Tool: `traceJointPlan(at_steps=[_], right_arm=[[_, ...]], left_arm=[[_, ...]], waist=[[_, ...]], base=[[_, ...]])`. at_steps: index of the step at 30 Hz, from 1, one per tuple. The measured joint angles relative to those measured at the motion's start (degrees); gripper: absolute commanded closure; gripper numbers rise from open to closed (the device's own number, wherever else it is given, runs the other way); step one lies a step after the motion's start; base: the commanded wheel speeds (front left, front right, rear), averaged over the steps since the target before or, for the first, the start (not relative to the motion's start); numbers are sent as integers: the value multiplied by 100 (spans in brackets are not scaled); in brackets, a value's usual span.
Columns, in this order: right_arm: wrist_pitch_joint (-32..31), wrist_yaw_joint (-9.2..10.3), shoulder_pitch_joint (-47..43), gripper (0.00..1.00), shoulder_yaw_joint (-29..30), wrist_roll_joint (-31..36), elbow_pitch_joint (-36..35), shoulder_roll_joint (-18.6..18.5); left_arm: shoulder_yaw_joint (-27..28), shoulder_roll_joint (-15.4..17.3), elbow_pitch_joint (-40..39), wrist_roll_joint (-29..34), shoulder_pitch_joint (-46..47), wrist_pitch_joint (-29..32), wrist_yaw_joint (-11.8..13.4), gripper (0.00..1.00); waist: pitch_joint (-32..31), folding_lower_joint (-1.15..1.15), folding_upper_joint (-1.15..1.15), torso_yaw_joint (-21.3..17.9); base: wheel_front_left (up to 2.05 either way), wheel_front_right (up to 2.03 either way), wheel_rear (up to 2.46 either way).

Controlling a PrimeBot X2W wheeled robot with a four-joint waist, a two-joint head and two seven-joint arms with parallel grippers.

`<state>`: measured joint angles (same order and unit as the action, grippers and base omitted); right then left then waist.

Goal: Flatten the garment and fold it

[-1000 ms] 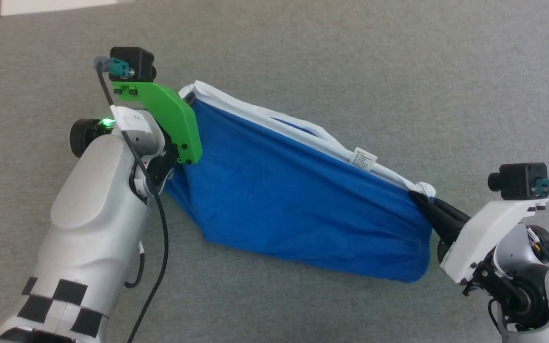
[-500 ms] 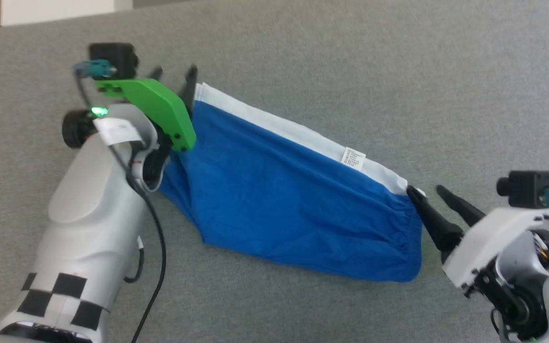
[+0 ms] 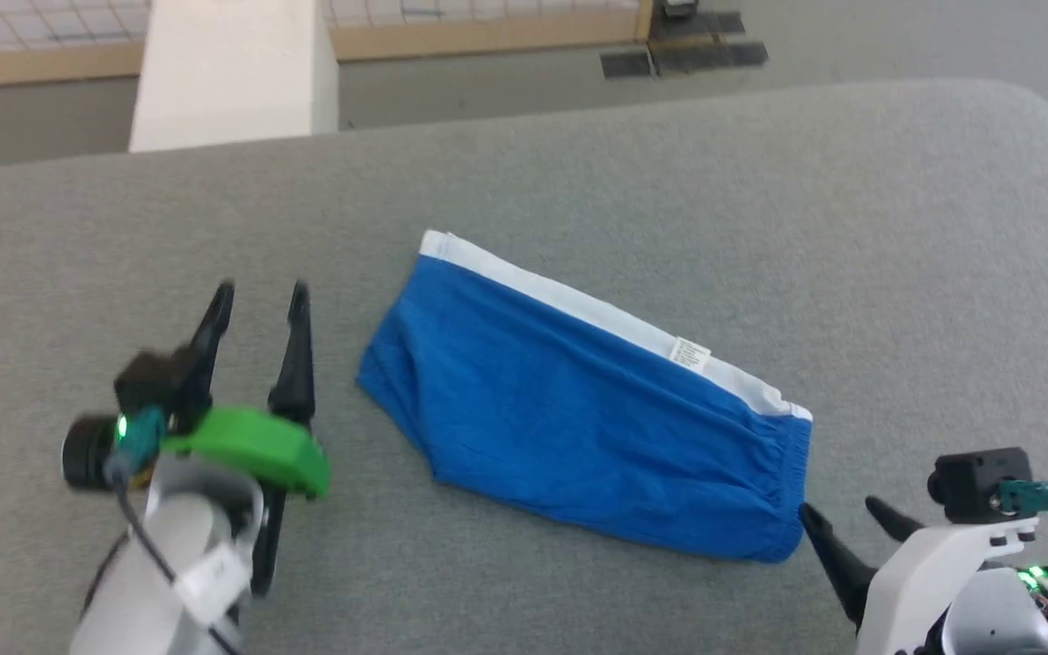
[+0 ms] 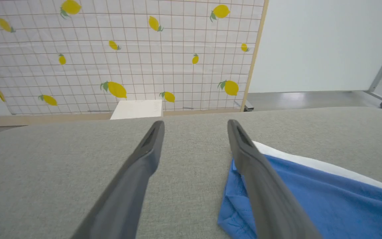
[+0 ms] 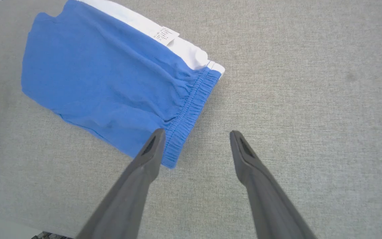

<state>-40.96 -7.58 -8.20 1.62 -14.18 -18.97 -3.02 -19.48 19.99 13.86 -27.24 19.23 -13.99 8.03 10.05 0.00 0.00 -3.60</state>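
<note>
The royal-blue garment (image 3: 579, 418) lies spread flat on the grey table (image 3: 760, 227), slanting from upper left to lower right. A white band (image 3: 597, 314) runs along its far edge, with a small white label (image 3: 692, 354) on it. An elastic hem (image 5: 187, 113) forms its right end. My left gripper (image 3: 260, 296) stands open left of the garment, apart from it; in the left wrist view the garment (image 4: 310, 202) lies just right of its fingers. My right gripper (image 3: 842, 514) is open by the garment's lower right corner, nothing between its fingers.
Beyond the table's far edge stands a white block (image 3: 228, 73) and a lemon-print gridded screen (image 4: 118, 56) with a wooden frame. A dark floor stand (image 3: 683, 45) sits at the back. Bare grey table surrounds the garment on all sides.
Both grippers, shut on the garment's top corners a second ago, opened and drew back towards me. The garment now lies flat and free. The head camera has tilted up.
</note>
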Motion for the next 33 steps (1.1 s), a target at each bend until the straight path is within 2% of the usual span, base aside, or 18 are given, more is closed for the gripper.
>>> traceJointPlan(at_steps=[4,9,16,19,20,21,22,25,28,33], right_arm=[[-223,0,63,0,-47,14,321,1],[-272,0,549,0,-13,22,1193,4],[-264,0,1055,0,-116,363,2271,7],[-258,-1,1188,0,-116,443,2464,5],[-257,-1,1224,51,-120,469,2495,5],[-257,-1,1243,88,-123,469,2512,5],[-256,-1,1270,100,-126,471,2537,5],[-209,-1,1311,100,-119,491,2561,5],[-188,-2,1329,100,-136,500,2562,20],[-187,-2,1425,100,-264,501,2544,15]], left_arm=[[126,-8,-474,-54,-584,-30,222,0],[182,-10,-896,-107,-908,-20,388,0],[171,-4,-1100,-175,-939,104,456,0],[164,-3,-1103,-220,-948,165,458,0],[154,-3,-1103,-234,-952,197,457,0],[138,-2,-1102,-256,-953,237,456,0],[105,-3,-1103,-277,-953,297,454,0],[-30,-26,-1109,-370,-922,624,396,0],[-255,-113,-1053,-500,-680,1301,348,0],[-723,-412,-565,-683,425,2932,372,0]], waist=[[-117,0,0,180],[-154,0,0,411],[-21,0,0,641],[35,0,0,692],[48,0,0,700],[51,0,0,699],[52,0,0,690],[49,0,0,654],[69,0,0,618],[165,0,0,557]], base=[[0,0,0],[0,0,0],[0,0,0],[0,0,0],[0,0,0],[0,0,0],[0,0,0],[0,0,0],[0,0,0],[0,0,0]])
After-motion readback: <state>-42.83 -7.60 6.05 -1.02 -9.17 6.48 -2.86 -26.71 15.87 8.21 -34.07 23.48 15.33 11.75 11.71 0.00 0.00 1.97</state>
